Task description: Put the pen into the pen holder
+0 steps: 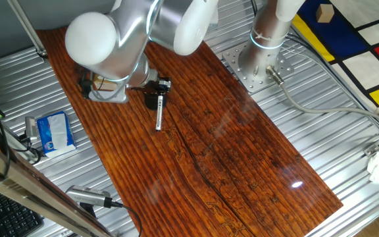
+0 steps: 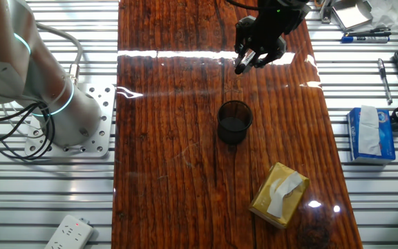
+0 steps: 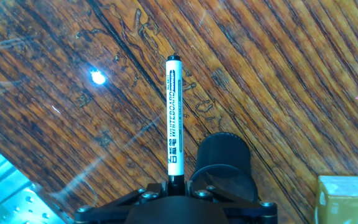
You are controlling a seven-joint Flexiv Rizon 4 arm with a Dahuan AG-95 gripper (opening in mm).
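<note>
My gripper (image 3: 176, 185) is shut on the black cap end of the white pen (image 3: 174, 118), which points straight out from the fingers. In one fixed view the pen (image 1: 158, 117) hangs below the gripper (image 1: 158, 92) above the wooden board. In the other fixed view the gripper (image 2: 249, 55) holds the pen (image 2: 243, 63) above the far part of the board, apart from the black pen holder (image 2: 234, 122), which stands upright nearer the middle. The pen holder (image 3: 224, 163) shows in the hand view just right of the pen's held end.
A gold tissue pack (image 2: 278, 195) lies on the board near the pen holder and shows in the hand view (image 3: 347, 199). A blue tissue pack (image 1: 54, 132) and a grey cabled tool (image 1: 89, 196) lie off the board. The arm's base (image 2: 68, 128) stands beside it.
</note>
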